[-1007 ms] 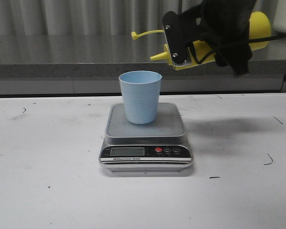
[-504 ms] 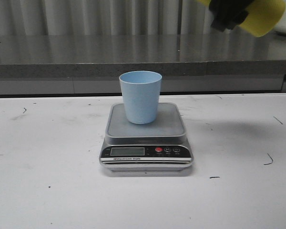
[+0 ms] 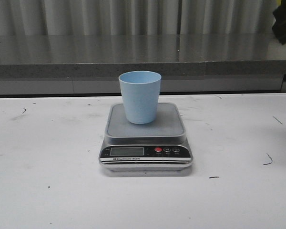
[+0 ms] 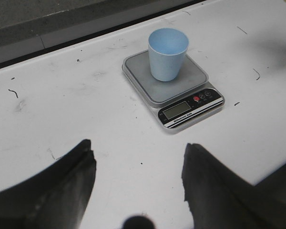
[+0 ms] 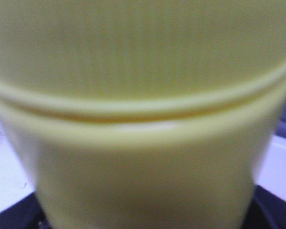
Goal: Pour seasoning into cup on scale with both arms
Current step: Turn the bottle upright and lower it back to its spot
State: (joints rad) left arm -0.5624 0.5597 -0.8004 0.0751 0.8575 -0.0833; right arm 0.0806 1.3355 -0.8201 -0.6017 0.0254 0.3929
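A light blue cup [image 3: 140,97] stands upright on the digital kitchen scale [image 3: 146,138] at mid-table. The left gripper [image 4: 138,179] hangs spread and empty above the white table [image 3: 43,181]. The yellow seasoning bottle [image 5: 138,119] fills the right wrist view; the right gripper [image 3: 285,24] holds it.

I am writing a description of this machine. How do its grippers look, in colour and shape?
The left gripper has two black, broad, wedge-like fingers, blurred by closeness, with a dark round part between them at the frame edge. Of the right gripper, only a black, angular piece shows at the front view's edge. No cables or markings are visible now.
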